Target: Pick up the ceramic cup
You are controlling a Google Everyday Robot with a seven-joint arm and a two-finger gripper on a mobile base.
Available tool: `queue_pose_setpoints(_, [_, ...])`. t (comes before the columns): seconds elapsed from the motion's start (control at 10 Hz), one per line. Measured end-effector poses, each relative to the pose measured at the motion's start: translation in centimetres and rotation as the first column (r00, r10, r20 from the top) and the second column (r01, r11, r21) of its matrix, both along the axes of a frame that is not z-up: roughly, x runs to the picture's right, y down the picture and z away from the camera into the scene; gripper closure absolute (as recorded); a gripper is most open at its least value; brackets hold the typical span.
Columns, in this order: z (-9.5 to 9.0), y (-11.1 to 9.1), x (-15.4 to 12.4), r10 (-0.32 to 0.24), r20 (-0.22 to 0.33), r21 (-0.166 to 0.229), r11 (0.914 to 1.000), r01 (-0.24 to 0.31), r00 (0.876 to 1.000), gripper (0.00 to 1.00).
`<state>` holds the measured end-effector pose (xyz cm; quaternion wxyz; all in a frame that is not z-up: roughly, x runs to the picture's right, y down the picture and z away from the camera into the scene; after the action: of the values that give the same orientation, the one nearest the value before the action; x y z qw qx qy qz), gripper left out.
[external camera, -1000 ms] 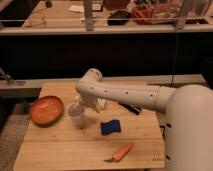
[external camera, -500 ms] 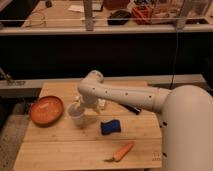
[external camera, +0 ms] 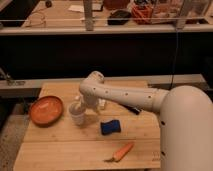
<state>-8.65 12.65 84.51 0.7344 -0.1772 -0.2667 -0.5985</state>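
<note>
Nothing much has moved since the earlier frames: arm, cup and the rest lie where they did a second ago.

From the bulky white body at the lower right of the frame, the arm (external camera: 125, 95) reaches left across the middle. It is a smooth white tube with a row of small dark dots. It bends at a rounded elbow just left of centre and turns downward. Below that elbow hangs the gripper (external camera: 84, 103), low over the board and right at the ceramic cup (external camera: 77, 115). Its claw stands released, spread wide, with nothing lifted. It seems to straddle the cup's rim, though the elbow hides whether a finger touches it.

The cup stands upright, left of centre on the wooden table (external camera: 60, 147), which is made of pale planks with visible grain. It is small, whitish-grey and handleless, and narrows toward its base. Just left of it sits a shallow orange bowl (external camera: 46, 110), round and glossy. A blue sponge (external camera: 110, 126), soft-edged and blocky, lies below centre. A slim carrot (external camera: 122, 151) lies slanted near the bottom edge.
</note>
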Motion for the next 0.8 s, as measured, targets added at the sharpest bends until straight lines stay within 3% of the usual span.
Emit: queue_pose_setpoints(0.8, [0.51, -0.84, 0.24, 0.007, 0.01, -0.027, 0.9996, -0.007, 1.0, 0.2])
